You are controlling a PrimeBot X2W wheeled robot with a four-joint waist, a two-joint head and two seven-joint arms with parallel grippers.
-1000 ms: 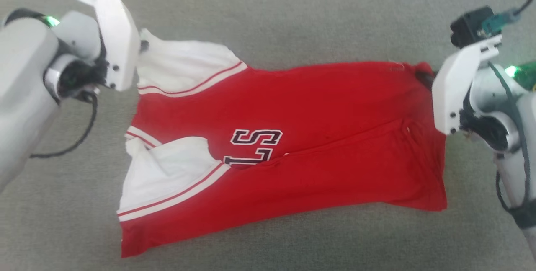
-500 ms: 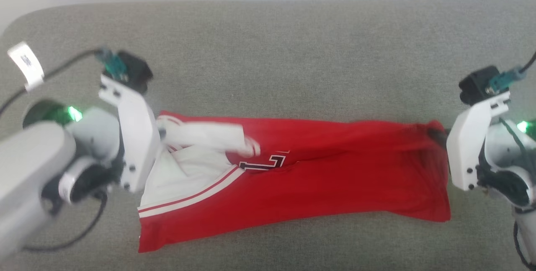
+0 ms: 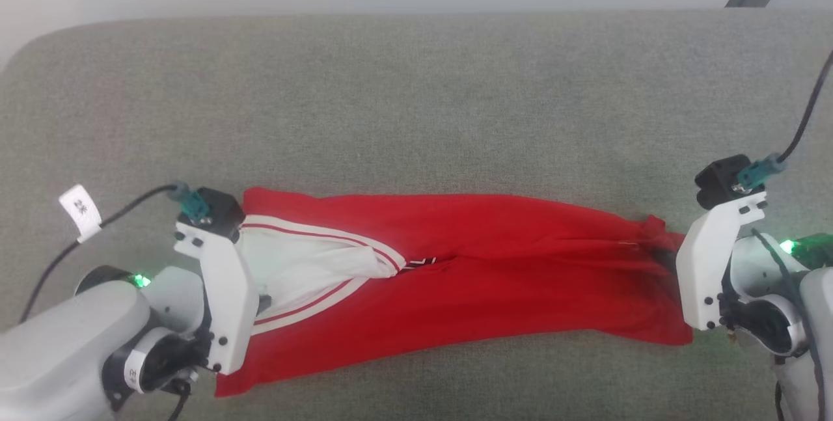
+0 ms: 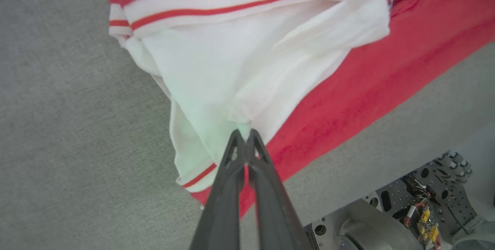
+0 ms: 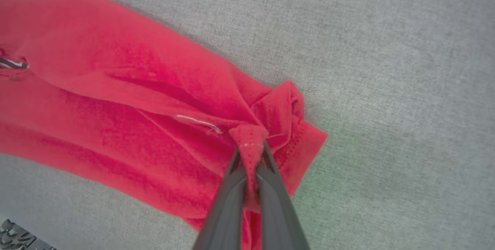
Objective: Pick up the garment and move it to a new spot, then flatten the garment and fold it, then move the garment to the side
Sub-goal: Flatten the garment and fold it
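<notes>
The garment (image 3: pixel 494 278), folded lengthwise near the front edge of the grey surface (image 3: pixel 416 95), is pinched at its ends by the closed left gripper (image 4: pixel 243 136) and right gripper (image 5: pixel 250 149) — further folding and setting aside are judged outstanding.

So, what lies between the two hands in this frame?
The garment, stretched long across the grey surface: the left hand pinches its white sleeve, the right hand its red hem. The head view shows the whole span.

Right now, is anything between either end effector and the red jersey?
Nothing visible does. The left end effector is shut on the red jersey at its white sleeve, and the right end effector is shut on a bunched red edge.
</notes>
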